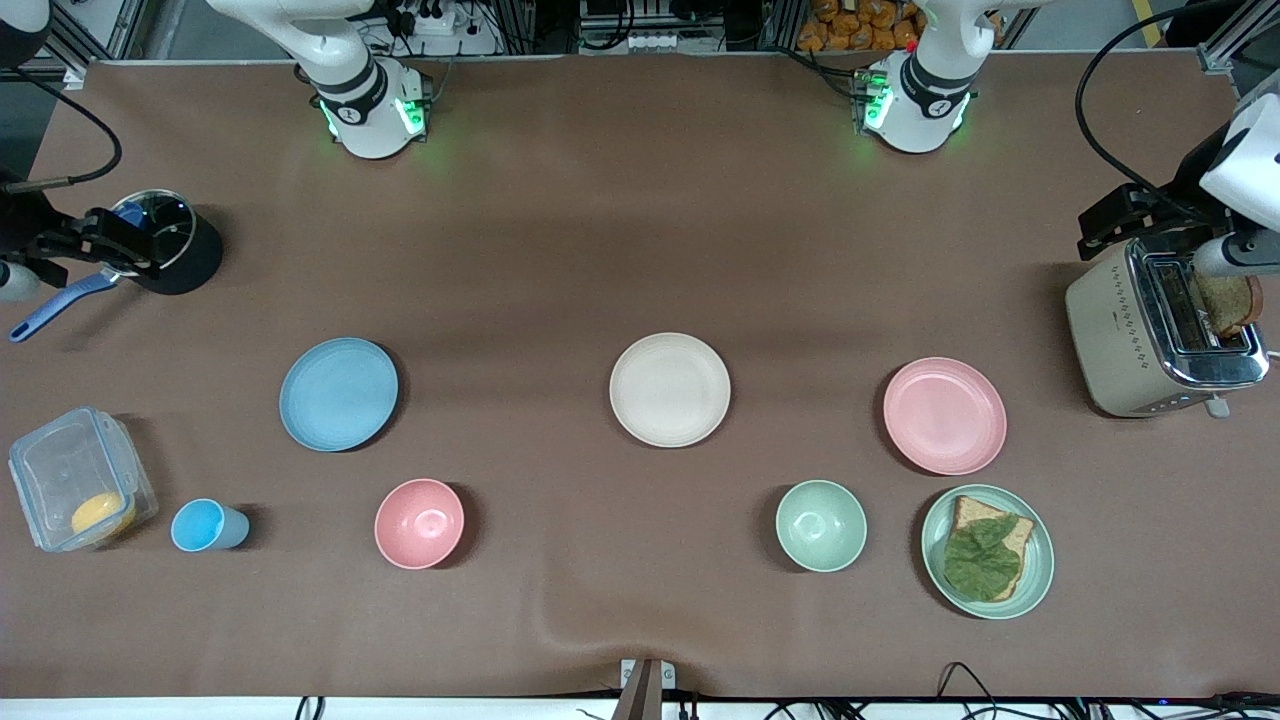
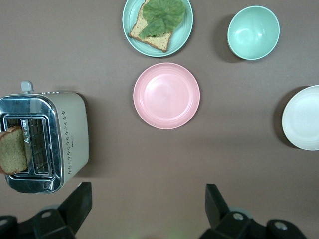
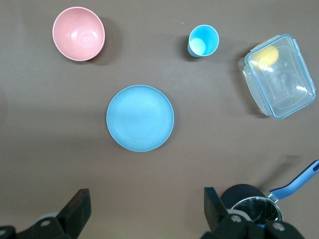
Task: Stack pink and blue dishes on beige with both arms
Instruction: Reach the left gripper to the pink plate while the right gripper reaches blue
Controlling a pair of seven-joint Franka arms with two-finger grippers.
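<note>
Three plates apart on the desk, both grippers high and open

The beige plate (image 1: 669,389) lies flat near the middle of the brown desk (image 1: 640,220). The blue plate (image 1: 338,393) lies well apart from it toward the right arm's end, and the pink plate (image 1: 944,415) well apart toward the left arm's end. All three lie singly, nothing on them.

The left gripper (image 2: 144,206) hangs over bare desk with the pink plate in its wrist view, its fingers (image 2: 77,201) spread wide and holding nothing. The right gripper (image 3: 142,206) hangs likewise with the blue plate (image 3: 140,118) in its wrist view, fingers (image 3: 77,204) spread wide and empty.

Nearer the front camera than the blue plate stand a pink bowl (image 1: 419,523) and a small blue cup (image 1: 205,526). A pale green bowl (image 1: 821,525) and a green plate (image 1: 988,551) with bread and a leaf lie nearer the camera than the pink plate, and a toaster (image 1: 1160,330) stands at the left arm's end
</note>
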